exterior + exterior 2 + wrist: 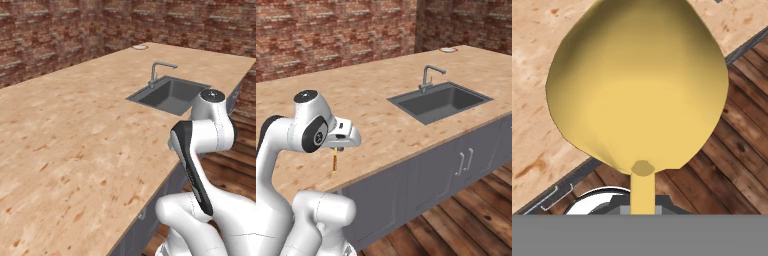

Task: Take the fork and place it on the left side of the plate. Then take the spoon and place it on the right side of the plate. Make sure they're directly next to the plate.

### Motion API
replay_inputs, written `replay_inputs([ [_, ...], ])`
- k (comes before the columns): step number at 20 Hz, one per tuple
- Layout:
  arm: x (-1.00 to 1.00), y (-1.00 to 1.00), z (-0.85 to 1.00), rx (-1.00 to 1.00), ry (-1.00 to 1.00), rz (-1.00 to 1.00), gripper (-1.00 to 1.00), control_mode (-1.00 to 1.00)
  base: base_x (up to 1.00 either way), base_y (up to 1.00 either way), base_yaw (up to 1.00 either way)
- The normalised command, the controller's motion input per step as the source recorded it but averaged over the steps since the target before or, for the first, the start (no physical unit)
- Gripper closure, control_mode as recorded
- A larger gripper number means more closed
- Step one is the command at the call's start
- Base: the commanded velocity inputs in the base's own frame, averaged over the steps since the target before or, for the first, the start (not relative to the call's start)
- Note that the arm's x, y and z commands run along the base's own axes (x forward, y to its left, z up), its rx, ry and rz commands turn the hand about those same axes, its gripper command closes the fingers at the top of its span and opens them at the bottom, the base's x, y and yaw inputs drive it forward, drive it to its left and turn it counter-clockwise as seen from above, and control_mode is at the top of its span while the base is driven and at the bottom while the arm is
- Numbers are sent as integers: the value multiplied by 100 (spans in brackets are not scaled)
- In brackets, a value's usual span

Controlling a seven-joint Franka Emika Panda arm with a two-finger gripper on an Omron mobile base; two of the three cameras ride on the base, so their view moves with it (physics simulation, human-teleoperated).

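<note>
One utensil held: the spoon [637, 85], its yellow-gold bowl right in front of my hand camera.
Fingers: pinched tight on the spoon's thin handle, bowl pointing away from me.
Where: spoon hangs from my gripper [336, 149] over the near edge of the worktop [75, 150], left of the sink [438, 102].
Handling: light, stiff, smooth metal; likely to swivel, so my hold low on the handle needs steady, slow moves.
Plate: at the far edge of the worktop, beyond the sink.
</note>
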Motion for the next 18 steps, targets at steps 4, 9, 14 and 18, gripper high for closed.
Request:
replay_inputs([
  [4, 0, 0, 0, 0, 0, 0, 100, 100, -100, 100, 6],
  [9, 0, 0, 0, 0, 0, 0, 100, 100, -79, 29, 19],
  [14, 0, 0, 0, 0, 0, 0, 100, 100, -1, -90, 33],
  [18, 0, 0, 0, 0, 0, 0, 100, 100, -76, -15, 33],
])
